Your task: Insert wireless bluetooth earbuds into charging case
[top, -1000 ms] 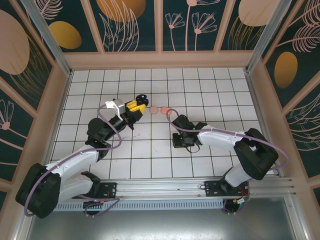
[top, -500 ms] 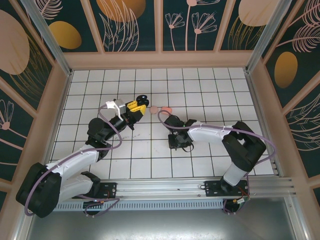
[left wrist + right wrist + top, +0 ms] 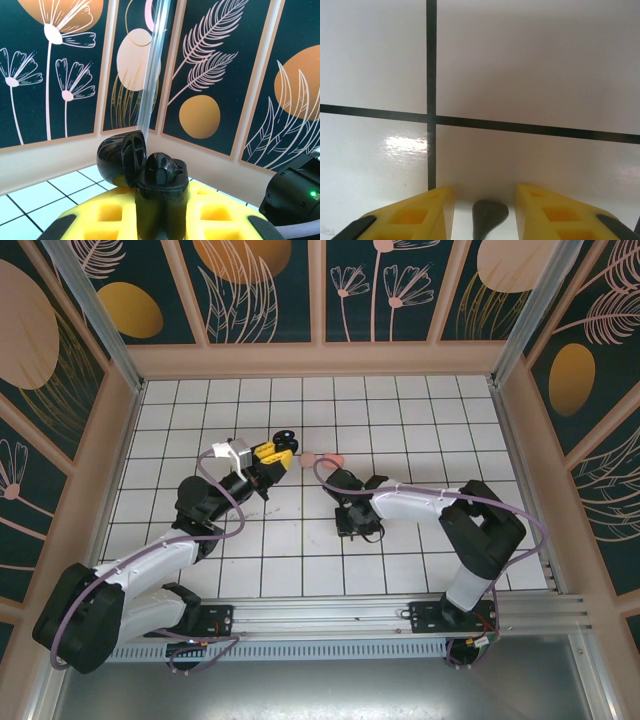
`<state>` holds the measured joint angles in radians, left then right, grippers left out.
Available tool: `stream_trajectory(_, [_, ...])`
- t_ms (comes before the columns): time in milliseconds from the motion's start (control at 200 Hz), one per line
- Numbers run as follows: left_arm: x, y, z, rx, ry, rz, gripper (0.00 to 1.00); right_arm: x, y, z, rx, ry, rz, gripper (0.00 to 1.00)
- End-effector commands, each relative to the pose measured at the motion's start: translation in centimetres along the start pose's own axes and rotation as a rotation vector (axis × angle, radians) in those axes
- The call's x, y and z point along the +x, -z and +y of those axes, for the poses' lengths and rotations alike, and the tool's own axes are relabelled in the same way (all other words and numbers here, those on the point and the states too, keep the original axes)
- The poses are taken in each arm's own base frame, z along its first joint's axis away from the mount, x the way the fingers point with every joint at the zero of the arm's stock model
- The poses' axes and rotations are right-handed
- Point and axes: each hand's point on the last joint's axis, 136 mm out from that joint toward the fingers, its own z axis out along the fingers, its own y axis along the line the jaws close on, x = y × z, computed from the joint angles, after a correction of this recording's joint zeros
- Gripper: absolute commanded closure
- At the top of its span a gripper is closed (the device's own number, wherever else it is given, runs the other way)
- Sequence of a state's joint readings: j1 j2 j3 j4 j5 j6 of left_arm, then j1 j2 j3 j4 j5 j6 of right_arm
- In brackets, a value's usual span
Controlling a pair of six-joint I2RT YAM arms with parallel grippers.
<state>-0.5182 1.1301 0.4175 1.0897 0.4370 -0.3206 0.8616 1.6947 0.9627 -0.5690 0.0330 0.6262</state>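
Right wrist view: black earbud [image 3: 489, 217] lies flat on the white tile at bottom centre. Its long axis runs up-down in frame, with the rounded wide end toward the top. The lower end is cut off by the frame edge.

The right gripper [image 3: 484, 192] has its yellow fingers apart and the bud sits in the gap. Bare tile shows on both sides, so nothing is clamped.

A black grid line [image 3: 520, 126] crosses the frame above the fingertips. Nothing lies between the bud and the fingers.

Top view: the right gripper [image 3: 352, 528] is down on the table [image 3: 420, 430], just below centre.

The left gripper [image 3: 272, 454] is up-left of centre, clamped on the black charging case [image 3: 161, 187], which stands upright. Its lid [image 3: 120, 159] is swung open to the left.

Two pale pink pieces [image 3: 310, 460] lie just right of the case, too small to identify.
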Motion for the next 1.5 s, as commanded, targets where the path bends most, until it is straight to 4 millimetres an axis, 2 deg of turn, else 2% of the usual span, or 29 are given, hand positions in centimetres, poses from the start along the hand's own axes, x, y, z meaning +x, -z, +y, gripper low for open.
stream_trajectory(0, [-0.7,0.0,-0.7,0.032,0.003,-0.035,1.0,2.4,-0.5,-1.0,0.067,-0.009,0.099,0.64])
stream_trajectory(566, [-0.3,-0.1,-0.7,0.038,0.017,-0.027,1.0,2.1,-0.6,-0.7,0.064,-0.005,0.085,0.76])
stream_trajectory(746, [0.0,0.0,-0.7,0.039,0.018,-0.018,1.0,1.4,0.1,-0.3,0.044,-0.012,0.053,0.8])
stream_trajectory(871, [0.2,0.0,-0.8,0.048,0.007,-0.011,1.0,0.3,1.6,0.0,0.03,-0.016,0.001,0.82])
stream_trajectory(1011, [0.3,0.1,-1.1,0.063,-0.021,-0.001,1.0,-2.2,5.2,0.8,-0.018,-0.026,-0.112,0.83])
stream_trajectory(1101, [0.5,0.2,-1.3,0.073,-0.051,0.006,1.0,-4.4,8.7,1.5,-0.064,-0.028,-0.211,0.83])
stream_trajectory(1336, [0.9,0.6,-1.7,0.091,-0.166,-0.002,1.0,-10.4,20.0,3.4,-0.194,0.008,-0.503,0.83])
stream_trajectory(1491, [0.9,0.6,-1.9,0.102,-0.206,-0.003,1.0,-13.1,27.3,4.6,-0.279,0.051,-0.698,0.83])
